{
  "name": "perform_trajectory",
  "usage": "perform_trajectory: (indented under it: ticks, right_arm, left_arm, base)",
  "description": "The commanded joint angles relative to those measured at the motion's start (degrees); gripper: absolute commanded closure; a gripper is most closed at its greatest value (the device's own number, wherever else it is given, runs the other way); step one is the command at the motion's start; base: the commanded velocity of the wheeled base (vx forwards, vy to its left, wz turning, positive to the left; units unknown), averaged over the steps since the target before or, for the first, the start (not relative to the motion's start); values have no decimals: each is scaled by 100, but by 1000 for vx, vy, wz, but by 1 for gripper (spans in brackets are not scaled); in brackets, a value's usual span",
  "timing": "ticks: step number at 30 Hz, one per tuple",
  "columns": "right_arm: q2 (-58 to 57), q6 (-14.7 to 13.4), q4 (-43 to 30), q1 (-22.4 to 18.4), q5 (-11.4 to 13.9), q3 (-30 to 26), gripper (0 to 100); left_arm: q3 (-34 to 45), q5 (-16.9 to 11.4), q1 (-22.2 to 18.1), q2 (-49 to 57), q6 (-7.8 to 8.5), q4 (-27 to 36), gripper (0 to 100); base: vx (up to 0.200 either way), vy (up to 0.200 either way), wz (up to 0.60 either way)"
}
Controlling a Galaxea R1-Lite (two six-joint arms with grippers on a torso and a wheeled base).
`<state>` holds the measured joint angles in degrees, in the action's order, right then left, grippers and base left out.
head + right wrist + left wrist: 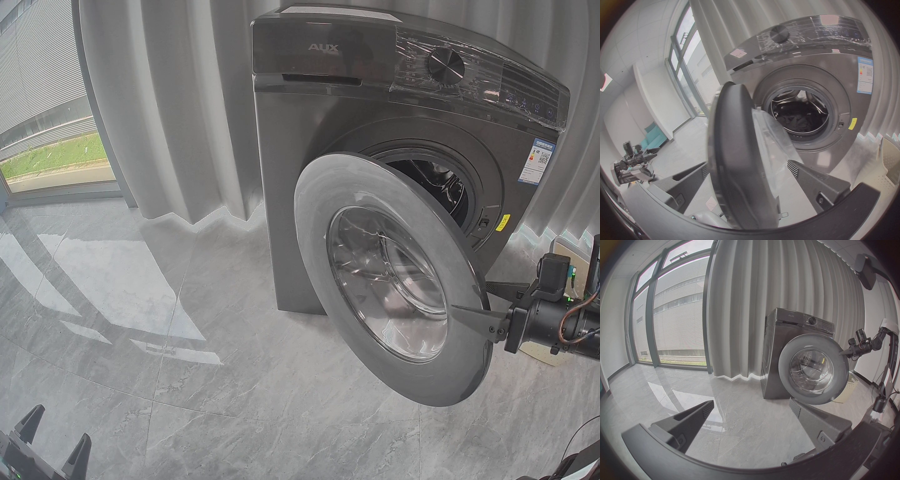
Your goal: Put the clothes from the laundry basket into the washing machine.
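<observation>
The grey washing machine [325,125] stands against the curtain with its round door [387,275] swung wide open. Dark clothes [800,120] lie inside the drum [437,181]. My right gripper [472,299] is open at the door's outer edge, one finger in front of the rim and one behind it; in the right wrist view the door [737,150] sits between its fingers [815,181]. My left gripper [53,431] is open and empty, well above the floor far to the machine's left. A cream laundry basket [890,159] stands on the floor at the machine's right side.
Pale pleated curtains [169,100] hang behind the machine, with a floor-to-ceiling window [44,112] to their left. Glossy grey floor tiles [187,350] stretch open in front and to the left. The open door juts far out over the floor.
</observation>
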<state>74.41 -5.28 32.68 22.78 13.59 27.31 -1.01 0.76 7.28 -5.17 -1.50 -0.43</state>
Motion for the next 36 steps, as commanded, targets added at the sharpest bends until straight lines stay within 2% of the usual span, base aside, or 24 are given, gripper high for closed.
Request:
perform_trajectory:
  ticks: [1, 9, 13, 14, 19, 22, 25, 26, 29, 31, 33, 35, 36]
  right_arm:
    - [91, -8, 36, -248, -76, 20, 0]
    - [-489, -8, 28, -635, -102, -24, 0]
    - [-797, -8, 28, -951, -102, -15, 0]
    - [-981, 1, 28, -1215, -94, -15, 0]
    - [-1509, 18, -25, -1663, -102, -32, 0]
    - [-1658, 27, -25, -1690, -94, -68, 0]
    - [-1781, 36, -34, -1575, -32, -112, 0]
    - [-1886, 36, -43, -1180, 47, -235, 0]
    - [-2018, 9, -52, -248, 47, -507, 0]
    - [-2009, -17, -60, 139, 47, -604, 0]
    - [-1948, -79, -52, 385, 73, -674, 0]
    - [-1930, -96, -52, 420, 73, -674, 0]
    - [-1755, -202, -43, 481, 91, -656, 0]
  left_arm:
    - [101, -14, -7, -28, 53, 34, 0]
    - [101, -14, 2, -28, 71, 34, 0]
    - [101, -5, 2, -28, 97, 43, 0]
    - [101, -5, 2, -28, 97, 43, 0]
    - [101, -5, -7, -28, 97, 43, 0]
    - [101, -5, 2, -28, 106, 43, 0]
    - [101, -5, 2, -28, 106, 43, 0]
    - [101, -5, 2, -28, 97, 43, 0]
    - [101, -14, 2, -28, 97, 43, 0]
    - [101, -14, 2, -28, 97, 43, 0]
    - [101, -14, 2, -28, 97, 43, 0]
    - [101, -14, 2, -28, 97, 43, 0]
    - [101, -14, 2, -28, 97, 43, 0]
  base:
    - [0, 0, 0]
    - [0, 0, 0]
    - [0, 0, 0]
    - [0, 0, 0]
    - [0, 0, 0]
    - [0, 0, 0]
    - [0, 0, 0]
    - [0, 0, 0]
    - [0, 0, 0]
    - [0, 0, 0]
    - [0, 0, 0]
    - [0, 0, 0]
    - [0, 0, 0]
